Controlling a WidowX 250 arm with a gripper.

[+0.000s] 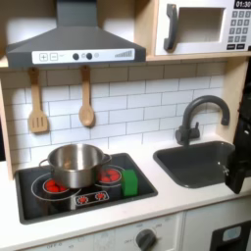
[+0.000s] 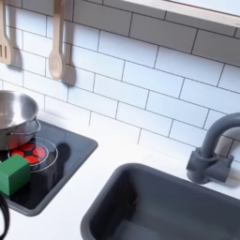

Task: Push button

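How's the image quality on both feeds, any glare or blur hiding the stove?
In the first exterior view, soft overall, with mild shine on the pot; the dark arm at the right edge is smeared. In the second exterior view, sharper on the tiles, with the green block and the pot slightly blurred near the left edge.

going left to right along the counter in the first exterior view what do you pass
Steel pot on the stovetop → green block → sink with the dark faucet behind it → the dark gripper at the first exterior view's right edge.
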